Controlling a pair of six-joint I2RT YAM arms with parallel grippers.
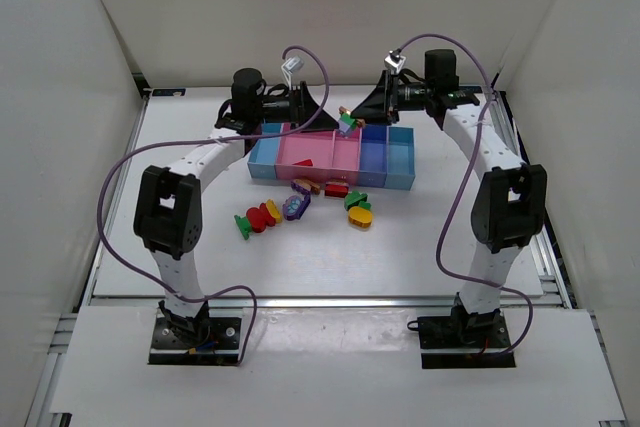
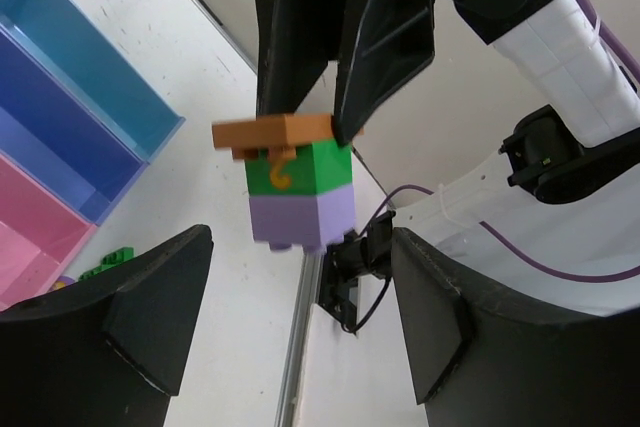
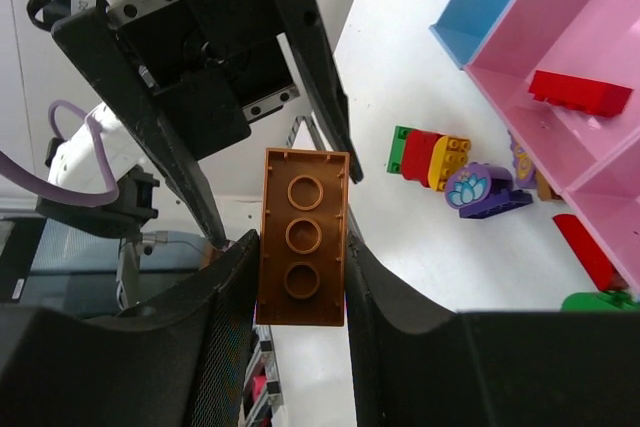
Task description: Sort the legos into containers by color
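legos (image 2: pixel 298 187) in right gripper (image 3: pixel 300 252) (stacked)

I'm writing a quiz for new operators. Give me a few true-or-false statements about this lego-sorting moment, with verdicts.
1. The right claw grips a stack made of an orange plate, a green brick and a purple brick. True.
2. The left claw is shut on a yellow brick. False: it is open and holds nothing.
3. A red piece lies inside a pink bin. True.
4. Everything has been sorted away. False: several pieces lie loose on the table.
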